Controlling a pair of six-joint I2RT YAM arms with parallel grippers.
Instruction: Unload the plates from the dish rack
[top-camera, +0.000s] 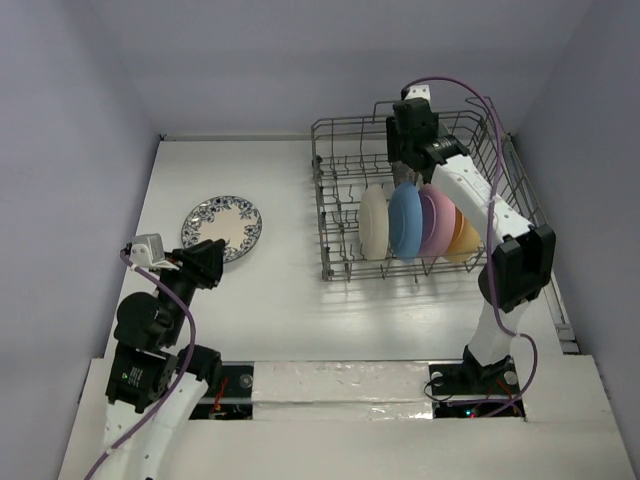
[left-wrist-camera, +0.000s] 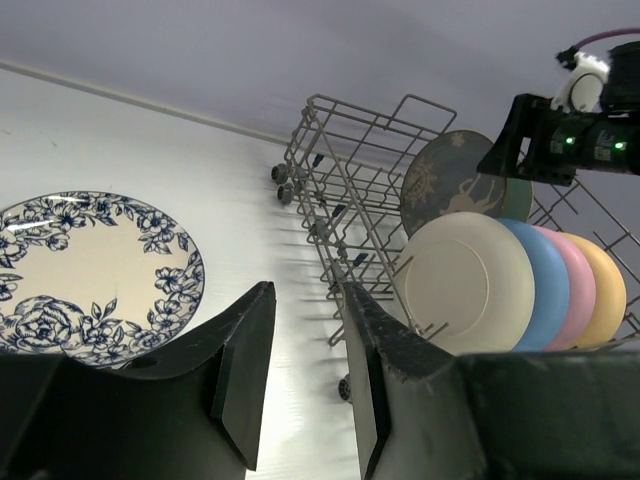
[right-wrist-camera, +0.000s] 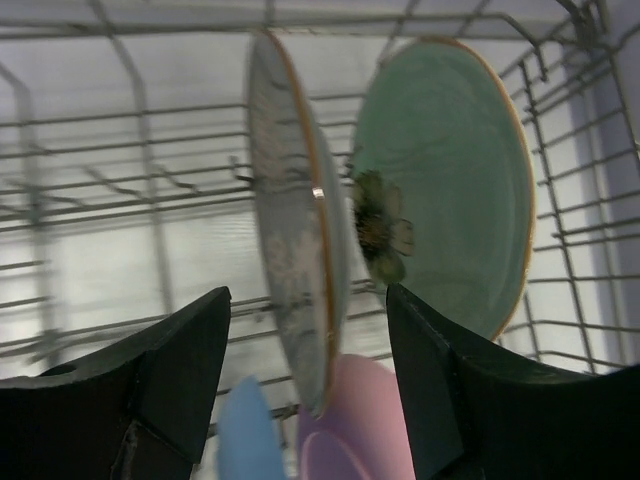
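The right end effector (right-wrist-camera: 307, 290) hung inside the dish rack (top-camera: 340, 190), which sat at the far right of the counter (top-camera: 280, 310). Its two fingers were spread wide on either side of the mottled grey-brown plate (right-wrist-camera: 290, 250). That plate stood on edge between them. The wrist camera showed a gap between each finger and the rim, so the plate was not gripped.

Just beside it, on the right in that view, stood the mint green plate (right-wrist-camera: 440, 190), with a flower motif at its edge.

Nearer the arms, four more plates stood upright and overlapping in one row of the rack. From left to right in the overhead view they were the cream plate (top-camera: 373, 222), the sky blue plate (top-camera: 405, 220), the pink plate (top-camera: 437, 222) and the orange-yellow plate (top-camera: 464, 236).

The blue-white floral plate (top-camera: 222, 226) lay flat on the counter, well apart from the rack on its left.

The left end effector (left-wrist-camera: 306, 290) hovered close to that plate's near edge. Its fingers were parted and held nothing. Its camera looked across the floral plate toward the rack and its row of plates.
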